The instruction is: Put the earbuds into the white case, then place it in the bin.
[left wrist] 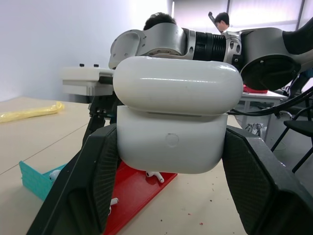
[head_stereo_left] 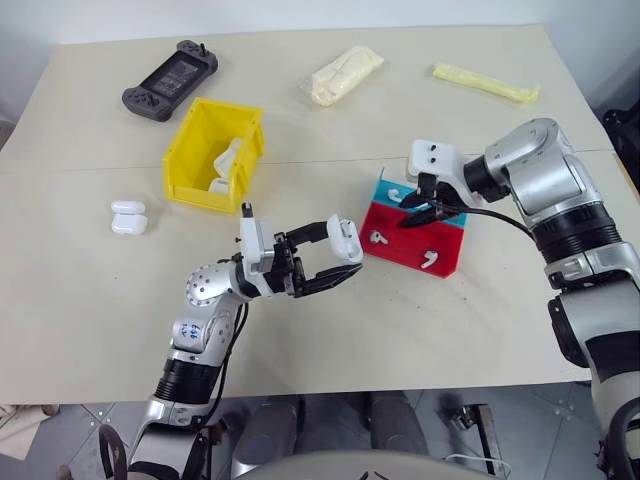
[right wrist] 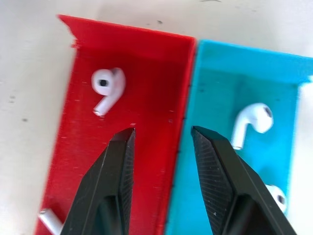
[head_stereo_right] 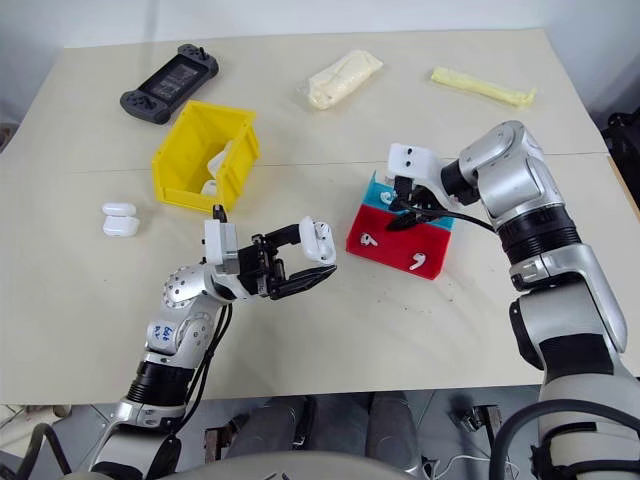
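Holding the white case (head_stereo_left: 345, 240) clamped in the left claw (head_stereo_left: 335, 258), raised off the surface (head_stereo_left: 80, 300) and facing the trays, presumably to receive earbuds. Right claw (head_stereo_left: 420, 210) poised over the red tray (head_stereo_left: 440, 250) and cyan tray (head_stereo_left: 385, 190); yellow bin (head_stereo_left: 190, 150) well apart.

Left wrist: case gripped at its sides, lid open.

Right wrist: fingers parted, empty, straddling the shared wall; two earbuds (right wrist: 108, 88) in red, two earbuds (right wrist: 252, 120) in cyan.

At frame centre the left pincer (head_stereo_right: 318, 258) grips a white case (head_stereo_right: 320, 241); right of it, the right pincer (head_stereo_right: 400, 215) hovers over the red tray (head_stereo_right: 395, 245).
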